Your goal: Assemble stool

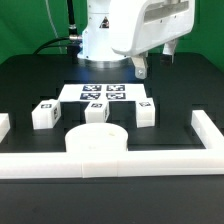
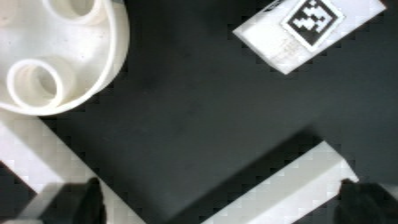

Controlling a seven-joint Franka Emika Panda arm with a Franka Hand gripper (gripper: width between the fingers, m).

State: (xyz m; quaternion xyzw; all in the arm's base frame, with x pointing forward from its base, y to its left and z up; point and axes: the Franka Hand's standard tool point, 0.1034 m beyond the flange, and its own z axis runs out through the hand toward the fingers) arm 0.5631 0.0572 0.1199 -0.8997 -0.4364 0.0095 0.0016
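Gripper (image 1: 140, 68) hangs released and empty at upper right of the exterior view, thick round white plastic seat (image 1: 97, 141) sits lower centre against the long white rail (image 1: 160, 161), so best drop straight over the chunky white tagged leg (image 1: 146, 111) right of centre, jaws squarely straddling it.

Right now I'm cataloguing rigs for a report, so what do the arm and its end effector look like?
The arm is glossy white with rounded, bulky housings. A thin dark cable runs beside it on the exterior view's left. The end effector is white with greyish, dark-tipped fingers. No markings are legible.
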